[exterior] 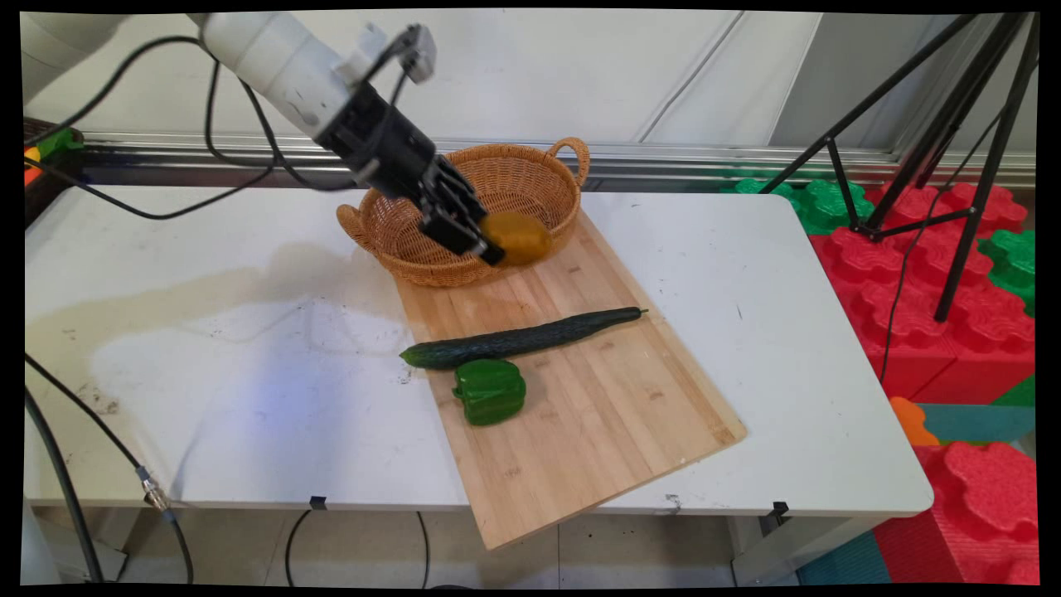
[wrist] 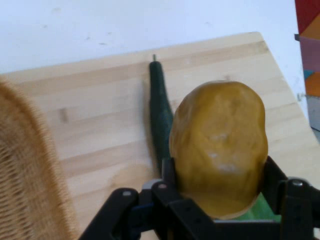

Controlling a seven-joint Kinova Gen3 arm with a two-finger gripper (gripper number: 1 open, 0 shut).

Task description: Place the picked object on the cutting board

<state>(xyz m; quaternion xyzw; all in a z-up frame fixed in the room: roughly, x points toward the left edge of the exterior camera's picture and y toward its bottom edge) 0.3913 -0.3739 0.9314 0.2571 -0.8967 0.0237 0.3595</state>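
Gripper (exterior: pixel 495 247) clamped on a yellow-brown potato (exterior: pixel 518 237), one finger on each side of it; in the hand view the potato (wrist: pixel 219 147) sits upright between the fingers (wrist: pixel 168 172) and fills most of the gap. Potato is off the surface, held over the near rim of the wicker basket (exterior: pixel 530 170), right where basket meets the wooden cutting board (exterior: pixel 597 398). Basket wall (wrist: pixel 25 180) is just beside the hand. Beyond the hand, on the board: a long dark cucumber (exterior: pixel 522 338) lying flat, seen in the hand view (wrist: pixel 160 120) running away from the fingers, partly hidden behind the potato. Just past the cucumber, touching or nearly touching it, a green bell pepper (exterior: pixel 489 391). Board lies on the white table (exterior: pixel 207 373), one corner overhanging its front edge.
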